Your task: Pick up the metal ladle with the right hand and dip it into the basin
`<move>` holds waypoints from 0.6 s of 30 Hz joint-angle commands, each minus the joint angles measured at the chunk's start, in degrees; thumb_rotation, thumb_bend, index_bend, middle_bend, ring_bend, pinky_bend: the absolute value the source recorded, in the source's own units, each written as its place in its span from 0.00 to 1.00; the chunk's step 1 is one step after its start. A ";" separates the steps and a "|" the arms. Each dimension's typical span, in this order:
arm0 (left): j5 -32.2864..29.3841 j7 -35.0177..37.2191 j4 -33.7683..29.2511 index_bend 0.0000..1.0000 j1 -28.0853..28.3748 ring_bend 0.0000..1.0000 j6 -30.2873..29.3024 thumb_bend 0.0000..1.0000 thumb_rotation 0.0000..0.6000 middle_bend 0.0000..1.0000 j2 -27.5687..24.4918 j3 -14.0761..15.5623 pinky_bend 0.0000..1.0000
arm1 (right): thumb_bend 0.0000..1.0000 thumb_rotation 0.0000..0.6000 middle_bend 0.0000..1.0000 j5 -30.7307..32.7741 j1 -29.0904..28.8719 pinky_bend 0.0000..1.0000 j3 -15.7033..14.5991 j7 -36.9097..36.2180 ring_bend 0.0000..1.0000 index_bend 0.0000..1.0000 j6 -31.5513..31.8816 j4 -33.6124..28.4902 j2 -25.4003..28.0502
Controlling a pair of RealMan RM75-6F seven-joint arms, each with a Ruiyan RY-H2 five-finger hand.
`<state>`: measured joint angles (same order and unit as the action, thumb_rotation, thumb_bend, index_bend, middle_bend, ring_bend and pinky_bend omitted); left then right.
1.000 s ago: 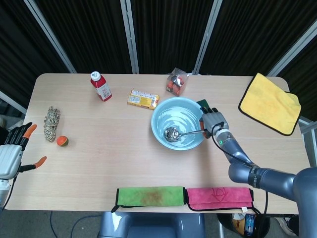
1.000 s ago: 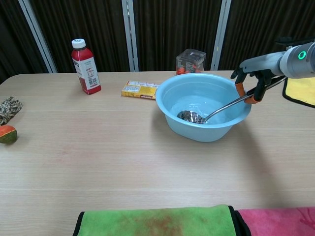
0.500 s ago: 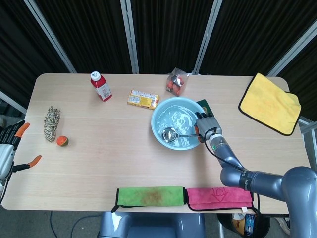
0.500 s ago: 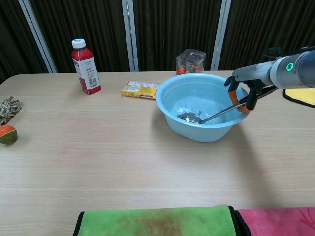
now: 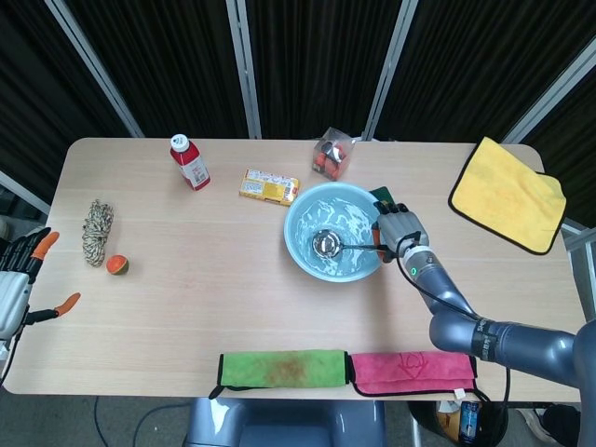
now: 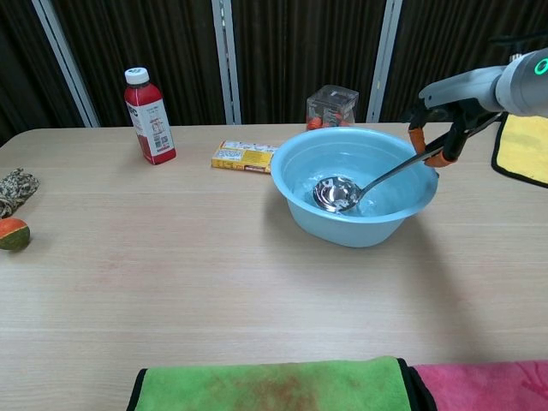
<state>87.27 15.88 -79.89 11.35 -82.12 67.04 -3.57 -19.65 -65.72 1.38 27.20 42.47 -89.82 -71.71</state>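
**Ladle bowl sitting inside the blue basin, handle in the right hand**

The robot's right hand [image 6: 442, 137] is gripping the handle end of the metal ladle [image 6: 338, 193], its fingers closed around the thin shaft just beyond the basin's right rim. The ladle is slanting down from that hand into the light blue basin [image 6: 294, 199], its shiny bowl lying low inside, near the middle. In the head view the same hand [image 5: 398, 233] is reaching in from the basin's [image 5: 296, 251] right edge. The left hand [image 5: 20, 279] is hovering off the table's left side, fingers spread and holding nothing. A red bottle [image 6: 150, 116] is standing upright at the back left, and a yellow cloth [image 5: 508, 193] is lying at the far right corner.
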 commanded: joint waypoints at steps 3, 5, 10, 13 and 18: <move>0.35 -0.60 -0.01 0.00 0.02 0.00 -0.19 0.22 0.84 0.00 0.19 0.16 0.00 | 0.57 1.00 0.00 0.06 0.26 0.00 0.78 -0.88 0.00 0.68 0.26 -3.95 4.10; 0.49 -0.77 -0.10 0.00 -0.05 0.00 -0.42 0.22 0.84 0.00 0.23 0.22 0.00 | 0.57 1.00 0.00 0.20 0.27 0.00 0.76 -0.85 0.00 0.68 0.41 -5.37 5.69; 0.17 -1.28 -0.22 0.00 -0.01 0.00 -0.26 0.22 0.84 0.00 0.36 0.13 0.00 | 0.57 1.00 0.00 1.26 -0.45 0.00 0.56 0.15 0.00 0.68 1.21 -8.97 9.42; 0.23 -1.88 -0.37 0.00 0.01 0.00 -0.28 0.22 0.84 0.00 0.45 0.19 0.00 | 0.57 1.00 0.00 1.72 -0.58 0.00 0.65 0.17 0.00 0.68 1.55 -11.12 11.60; 0.72 -2.68 -0.66 0.00 -0.16 0.00 -0.82 0.22 0.84 0.00 0.54 0.41 0.00 | 0.57 1.00 0.00 2.05 -0.51 0.00 0.38 0.32 0.00 0.68 2.18 -13.01 13.58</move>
